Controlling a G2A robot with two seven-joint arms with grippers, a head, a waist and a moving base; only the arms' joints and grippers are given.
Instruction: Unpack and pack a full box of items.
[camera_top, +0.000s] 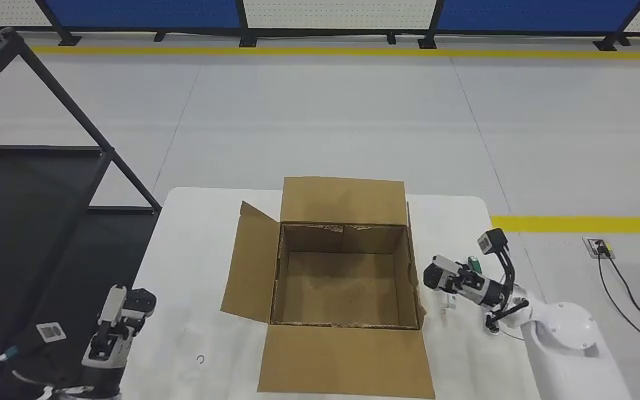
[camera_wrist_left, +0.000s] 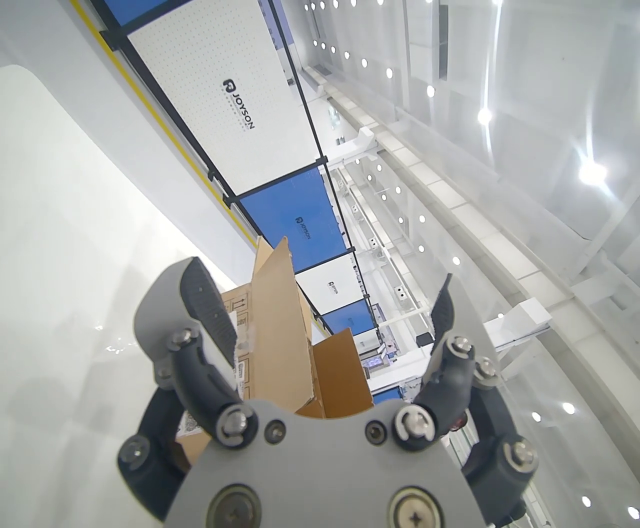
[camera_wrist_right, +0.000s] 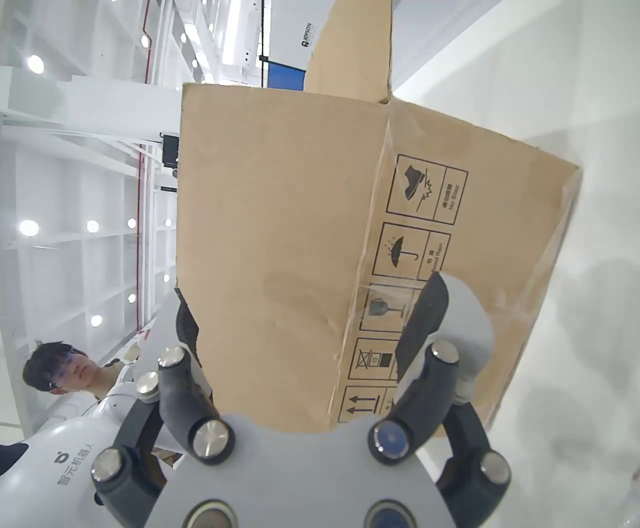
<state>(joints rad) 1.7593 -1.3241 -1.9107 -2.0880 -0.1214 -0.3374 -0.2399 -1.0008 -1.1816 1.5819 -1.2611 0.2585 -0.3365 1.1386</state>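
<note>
Starting at the near left corner of the white table (camera_top: 190, 260), the left gripper (camera_wrist_left: 325, 287) sits by the table's left edge, well apart from everything. Its grey fingers (camera_wrist_left: 205, 300) are spread wide and hold nothing at all.

Across to the middle of the table, and here's the one to watch: the brown cardboard box (camera_top: 345, 238). It stands upright and open, with the far and near flaps laid outward, the left flap slanting out and the right flap close to upright. Looking down from the top view, the floor is bare cardboard, with not one item resting inside.

On toward the right edge of the table, the right gripper (camera_wrist_right: 310, 300) is just beside the box's right wall, facing the printed side and that raised flap. Its fingers (camera_wrist_right: 425, 320) are wide apart too and closed on nothing; whether they touch the cardboard I cannot tell.

So where does that leave the job? By my reading the box is opened and emptied, so the unpacking half looks done. The packing half has not begun, since nothing has gone in, and either gripper would need an item in its grasp before it can
</note>
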